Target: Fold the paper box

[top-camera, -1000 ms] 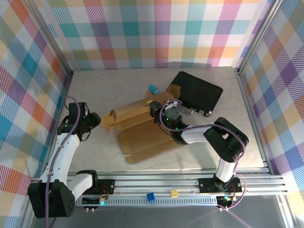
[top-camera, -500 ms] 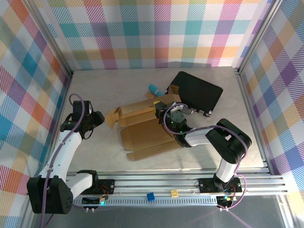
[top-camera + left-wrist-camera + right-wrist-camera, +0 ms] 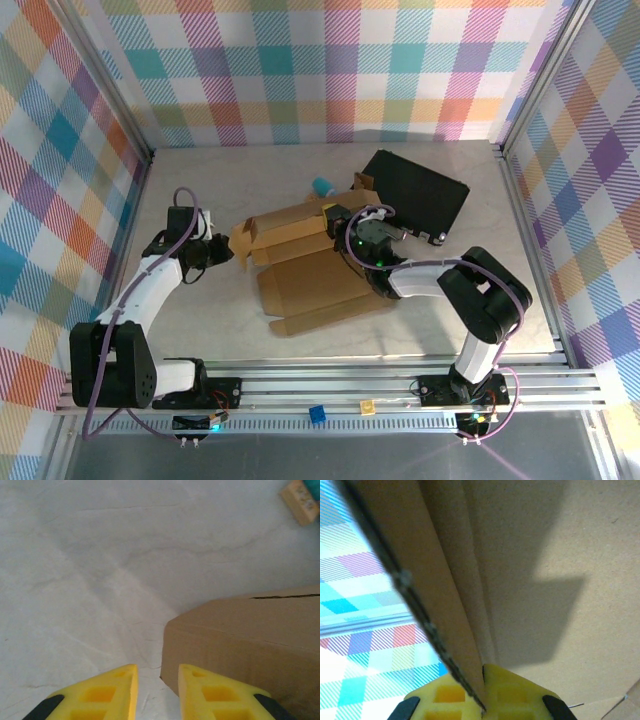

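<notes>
Plaid-walled cell, pale marbled table [image 3: 200, 190]. All positions are relative to the paper box.

- paper box [image 3: 310, 265]: brown corrugated sheet, mid-table, mostly flat. The large panel is toward the near edge, and the flaps along its far side are partly raised.
- right gripper [image 3: 342, 222]: at the box's far-right corner, on a raised flap. The right wrist view shows the right gripper [image 3: 482, 675] with jaws fully closed and a cardboard edge pinched between the yellow fingers [image 3: 515, 690]. Panel face fills the right of that frame, plaid wall shows past the edge on the left.
- left gripper [image 3: 226, 252]: at the box's left end, just beside the leftmost flap. In the left wrist view the left gripper [image 3: 157, 671] has its jaws a narrow way apart, bare table in the gap, gripping nothing. The flap corner of the paper box [image 3: 240, 645] sits right at the tips, in front of the right-hand finger. Can't tell if it touches.
- black case [image 3: 415, 195]: beyond the box's far-right corner.
- teal object [image 3: 323, 186]: just past the box's far edge.
- small tan block [image 3: 300, 500]: past the box's far side, apart from the flap.
</notes>
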Available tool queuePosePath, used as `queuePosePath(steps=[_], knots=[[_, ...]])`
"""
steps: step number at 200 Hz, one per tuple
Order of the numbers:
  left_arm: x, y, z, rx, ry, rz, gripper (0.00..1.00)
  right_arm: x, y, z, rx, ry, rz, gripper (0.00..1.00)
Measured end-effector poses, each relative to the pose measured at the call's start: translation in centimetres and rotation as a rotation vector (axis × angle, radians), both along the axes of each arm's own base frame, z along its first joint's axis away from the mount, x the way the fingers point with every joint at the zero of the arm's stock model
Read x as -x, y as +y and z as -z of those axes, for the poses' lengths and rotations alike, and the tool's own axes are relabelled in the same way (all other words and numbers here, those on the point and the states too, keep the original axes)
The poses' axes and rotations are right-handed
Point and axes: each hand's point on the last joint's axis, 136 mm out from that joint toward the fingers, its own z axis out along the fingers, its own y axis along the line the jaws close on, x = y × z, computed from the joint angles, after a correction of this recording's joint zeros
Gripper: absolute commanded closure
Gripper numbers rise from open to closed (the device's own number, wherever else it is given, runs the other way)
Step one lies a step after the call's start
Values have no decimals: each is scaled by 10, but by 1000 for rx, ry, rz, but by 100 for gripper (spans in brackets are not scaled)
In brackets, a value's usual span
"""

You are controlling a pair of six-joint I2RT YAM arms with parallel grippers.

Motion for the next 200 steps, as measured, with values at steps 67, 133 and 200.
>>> queuePosePath(steps=[67, 133, 200], knots=[[-8, -31, -9, 48, -68, 137, 67, -11, -1, 0, -3, 26, 13, 100], [-15, -49, -10, -16, -147, 288, 65, -20, -3, 0, 5, 59, 8, 100], [-19, -75, -11, -41, -202, 389, 62, -25, 0, 4, 13, 104, -6, 100]])
